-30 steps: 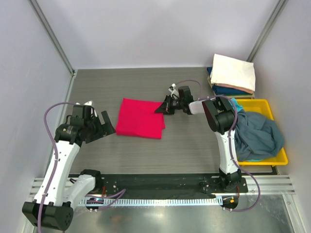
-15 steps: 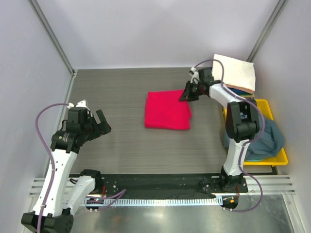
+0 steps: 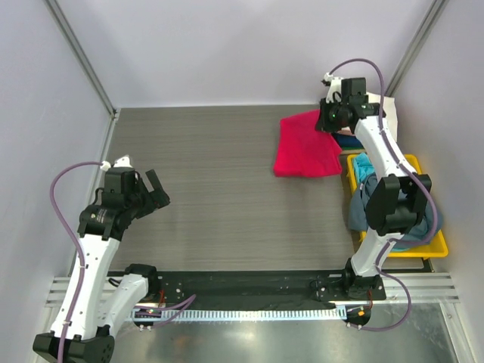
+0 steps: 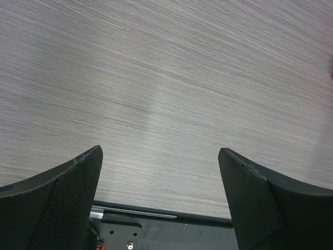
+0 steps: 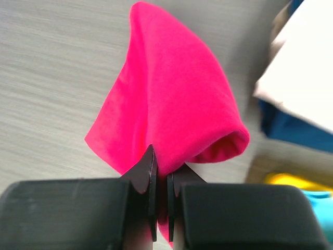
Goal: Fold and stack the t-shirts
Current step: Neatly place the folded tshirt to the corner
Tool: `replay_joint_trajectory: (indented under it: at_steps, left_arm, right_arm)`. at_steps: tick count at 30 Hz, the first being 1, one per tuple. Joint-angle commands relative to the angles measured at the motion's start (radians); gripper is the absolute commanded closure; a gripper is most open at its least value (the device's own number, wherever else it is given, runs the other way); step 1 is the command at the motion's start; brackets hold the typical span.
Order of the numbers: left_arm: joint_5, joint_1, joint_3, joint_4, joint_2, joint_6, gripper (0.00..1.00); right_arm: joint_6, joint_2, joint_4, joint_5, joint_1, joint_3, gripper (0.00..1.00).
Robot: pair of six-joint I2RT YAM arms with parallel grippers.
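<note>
Swept across by the right gripper [image 3: 325, 123], the folded crimson-pink t-shirt [image 3: 306, 147] now sits in the upper right of the top view, whereas a second ago it lay left of centre on the worktop [image 3: 212, 151]. The left gripper [image 3: 157, 190] has drawn back slightly toward the left edge.

Nearest, at the lower left of the top view, the left gripper hangs over the worktop with its fingers spread wide and nothing between them. Its wrist view shows grey woodgrain and the worktop's dark metal edge.

At the right edge, the yellow tray [image 3: 432, 248] holds a crumpled slate blue-grey t-shirt [image 3: 354, 215]. A bit of a teal t-shirt [image 3: 366, 165] shows at the tray's far end.

Farther back, the pink shirt is raised by its far corner, with the rest trailing just left of the tray. The right gripper is clamped narrow on that corner, and in the wrist view its jaws nearly meet with pink cloth pinched between them.

Just beyond, at the right of the wrist view, the stack waits with a cream-white t-shirt [image 5: 307, 73] lying on a navy t-shirt [image 5: 296, 133].

The pink shirt looks to be on its way to that stack. It likely needs lifting over the cream one and laying flat, and the loose pocket drooping below the gripper suggests the fold could open on the way.
</note>
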Motion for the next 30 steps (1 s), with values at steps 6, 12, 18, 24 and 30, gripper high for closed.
replay_joint_trajectory:
  at_steps: [6,12,18,24,30]
  left_arm:
    - [-0.039,0.003,0.0,0.039,-0.017,-0.021,0.08]
    - [-0.046,0.003,-0.001,0.04,-0.008,-0.024,0.09]
    - [-0.047,0.003,-0.001,0.039,0.004,-0.028,0.1]
    - [-0.05,0.004,0.0,0.037,0.013,-0.031,0.11]
    - [-0.049,0.003,0.0,0.036,0.024,-0.031,0.11]
  right_arm:
    - [-0.09,-0.001,-0.066,0.042,-0.044,0.351,0.99]
    - [-0.098,0.007,-0.069,0.01,-0.098,0.464,0.99]
    - [-0.083,0.044,-0.072,-0.057,-0.174,0.572,0.99]
    - [-0.052,0.087,-0.075,-0.137,-0.222,0.659,0.99]
    - [-0.029,0.136,-0.079,-0.208,-0.286,0.705,0.99]
